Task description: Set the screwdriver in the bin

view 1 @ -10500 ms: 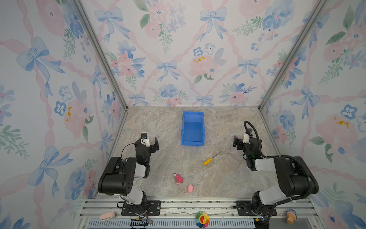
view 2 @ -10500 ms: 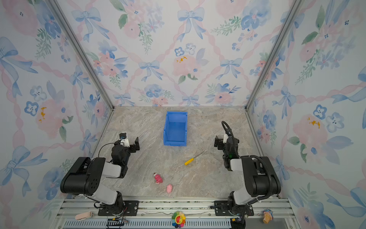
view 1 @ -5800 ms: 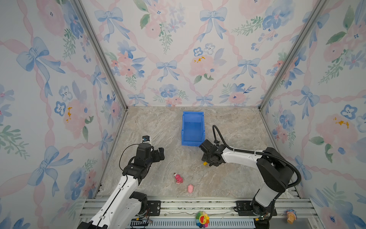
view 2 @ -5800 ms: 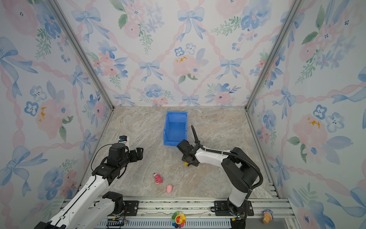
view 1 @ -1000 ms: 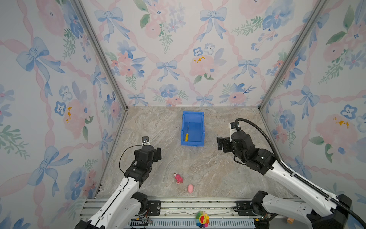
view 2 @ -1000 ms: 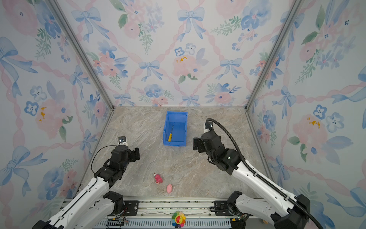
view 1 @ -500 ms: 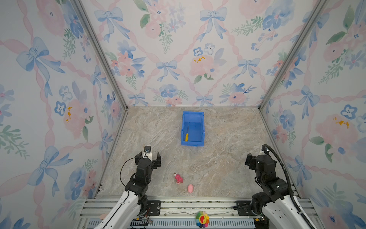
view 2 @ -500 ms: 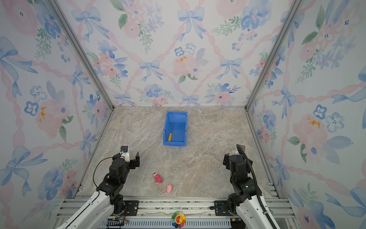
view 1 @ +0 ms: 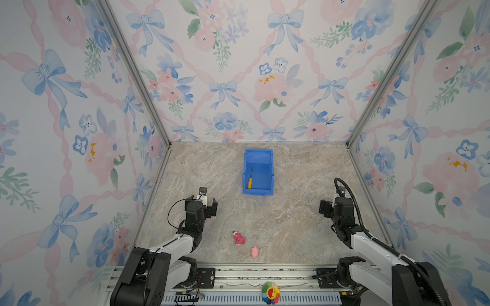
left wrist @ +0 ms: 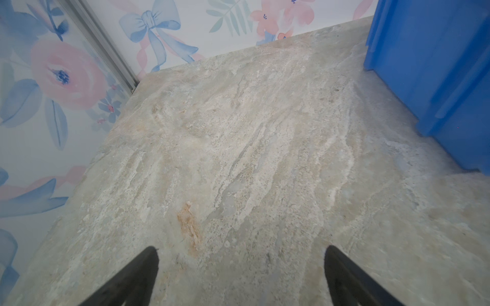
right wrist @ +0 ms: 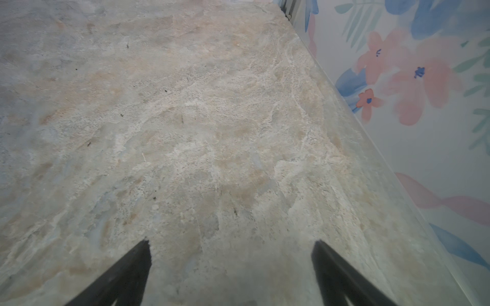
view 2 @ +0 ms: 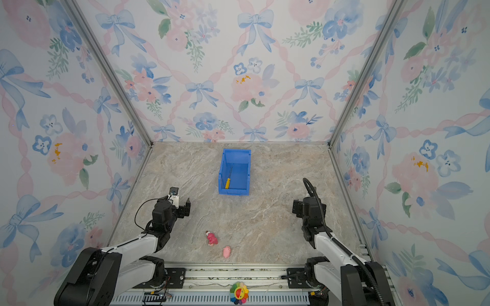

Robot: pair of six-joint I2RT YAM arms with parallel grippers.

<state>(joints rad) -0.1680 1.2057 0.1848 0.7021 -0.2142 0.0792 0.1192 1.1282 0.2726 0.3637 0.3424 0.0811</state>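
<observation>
You'd grip the light, stiff screwdriver (view 1: 250, 177) in the bin (view 1: 271, 169) by its handle; left fingers (left wrist: 132, 278) and right fingers (right wrist: 127, 270) stand open.

We read no text, label, brand, number or sign in any view. The bin (view 1: 257, 191) presents plain blue walls in both top views, and the screwdriver (view 1: 250, 178) a plain yellow handle; if either carries a marking, it is too small for us to make out.
</observation>
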